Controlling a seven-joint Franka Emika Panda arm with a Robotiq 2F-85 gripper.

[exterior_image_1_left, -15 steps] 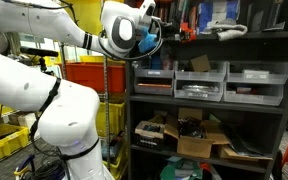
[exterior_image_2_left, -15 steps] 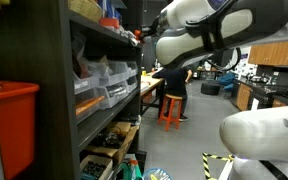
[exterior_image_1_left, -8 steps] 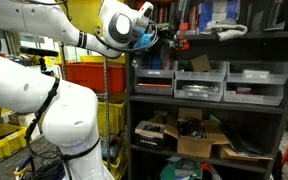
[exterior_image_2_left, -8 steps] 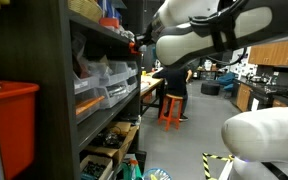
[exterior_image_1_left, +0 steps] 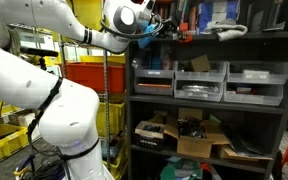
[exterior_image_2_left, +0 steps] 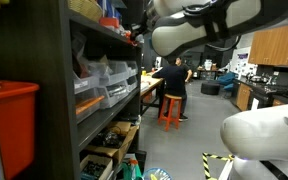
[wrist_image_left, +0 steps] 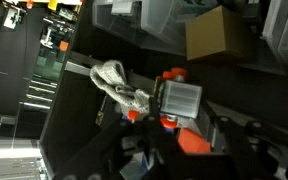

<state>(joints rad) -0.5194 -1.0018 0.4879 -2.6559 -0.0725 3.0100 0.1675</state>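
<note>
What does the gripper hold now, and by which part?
An orange and grey tool; by which part cannot be told. The gripper is partly shut by the top shelf; the tool is held at its fingertips, but the contact is too dark to see.

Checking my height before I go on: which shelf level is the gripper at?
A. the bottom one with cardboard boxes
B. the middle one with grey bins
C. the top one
C: in an exterior view the gripper reaches in at the top shelf, above the grey bins.
</note>
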